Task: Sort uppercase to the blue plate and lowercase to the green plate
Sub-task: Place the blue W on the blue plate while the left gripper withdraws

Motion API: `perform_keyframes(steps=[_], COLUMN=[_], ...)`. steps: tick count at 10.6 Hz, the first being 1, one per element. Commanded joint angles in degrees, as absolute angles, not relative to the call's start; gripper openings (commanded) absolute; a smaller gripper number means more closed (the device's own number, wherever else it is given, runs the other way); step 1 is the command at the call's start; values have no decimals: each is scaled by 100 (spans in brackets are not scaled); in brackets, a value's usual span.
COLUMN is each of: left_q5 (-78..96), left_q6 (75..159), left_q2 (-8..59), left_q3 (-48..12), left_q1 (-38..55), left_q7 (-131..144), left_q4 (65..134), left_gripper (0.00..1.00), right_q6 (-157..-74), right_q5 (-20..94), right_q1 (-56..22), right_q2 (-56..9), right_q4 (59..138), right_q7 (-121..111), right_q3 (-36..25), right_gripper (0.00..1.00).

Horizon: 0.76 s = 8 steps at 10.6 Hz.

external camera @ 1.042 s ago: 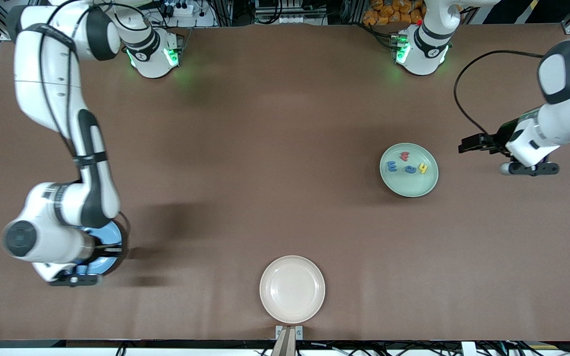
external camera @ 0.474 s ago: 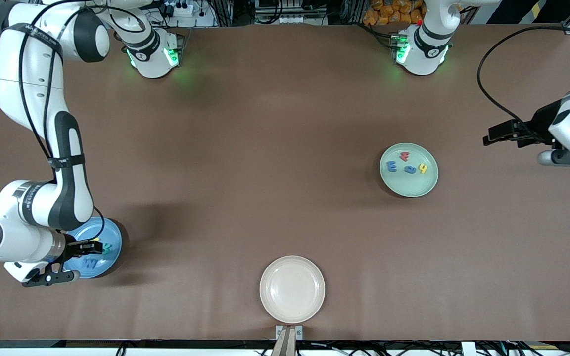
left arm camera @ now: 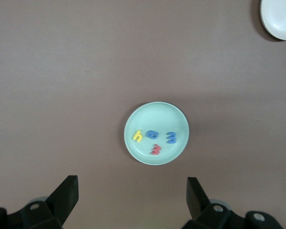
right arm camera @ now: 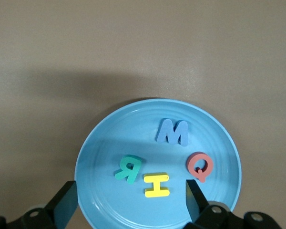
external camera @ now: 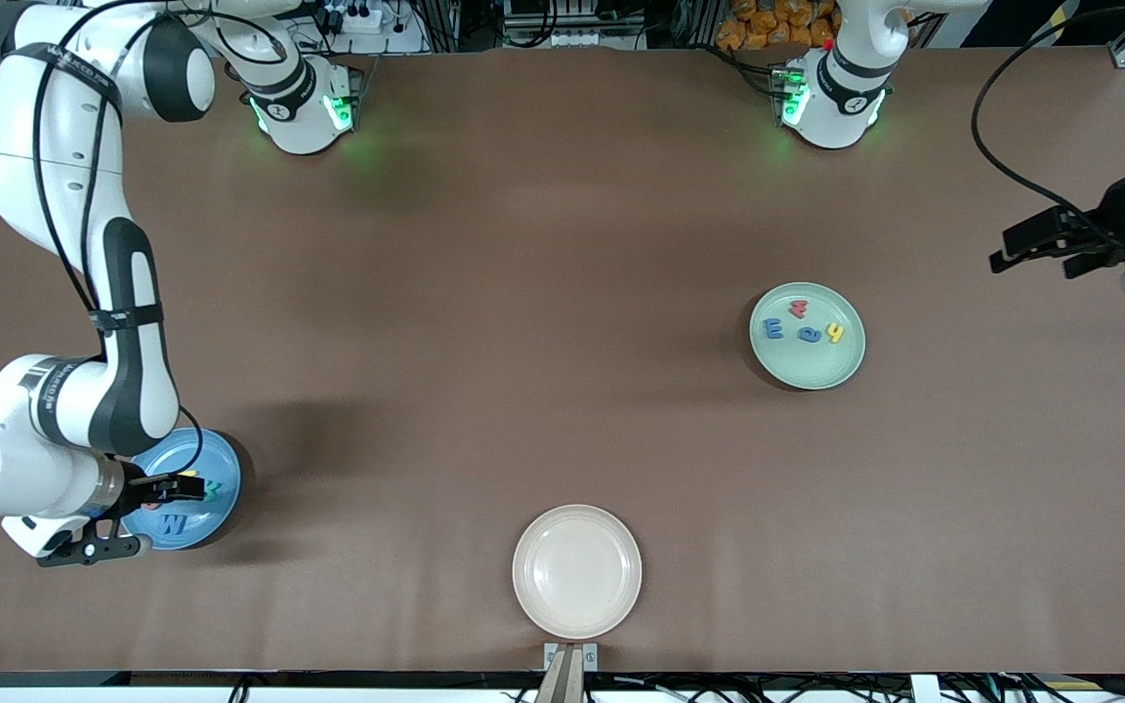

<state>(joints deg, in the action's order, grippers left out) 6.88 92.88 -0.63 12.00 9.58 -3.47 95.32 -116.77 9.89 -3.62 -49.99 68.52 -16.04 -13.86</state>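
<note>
While sorting looks finished: every letter lies on a plate, none on the bare desk (external camera: 523, 293).
Blue plate (right arm camera: 105, 152): at the right arm's end of the desk, near the front camera; it carries M (right arm camera: 172, 132), Q (right arm camera: 199, 166), R (right arm camera: 128, 168) and H (right arm camera: 156, 185), all flat and apart, so the capitals are grouped where the task wants them.
Green plate (external camera: 821, 371): toward the left arm's end, farther from the camera; it carries yellow h (left arm camera: 137, 136), blue e (left arm camera: 153, 135), blue m (left arm camera: 171, 137) and red w (left arm camera: 155, 150), close together but not stacked.
White plate (external camera: 577, 571): nearest the camera, holding nothing; it has no part in the sort.
Right tool (right arm camera: 128, 200): over the blue plate, fingers spread wide, gripping nothing; H lies between them, judged just let go.
Left tool (external camera: 1046, 244): released and still moving, rising and drawing back toward the desk edge at its own end, well apart from the green plate.
Risk: little; a low fingertip could nudge H on lifting away.
</note>
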Motion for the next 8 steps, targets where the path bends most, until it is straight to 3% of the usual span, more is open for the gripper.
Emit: perform_keyframes(steps=[1,3,6,8], left_q5=[299,316,264,211], left_q6=[9132,9263,9308,9308], left_q2=[-27,35,228,246], left_q3=[1169,1178,1187,1152], left_q1=[949,940,975,1002], left_q7=[-343,-151,70,62], left_q4=[9212,9063,8536,8385], left_gripper=[100,100,100,100], right_q6=[-11898,-12460,-12752,-12439], right_q5=[994,356,194,149], right_q1=[-46,254,-51,-53], right_q2=[-4012,-3151,-1946,-1417], right_q4=[8254,9662,11271,11452], right_q7=[-1704,-1627,-1390,-1187], right_q3=[-996,-485,-483,-475], right_gripper=[100,100,100,100])
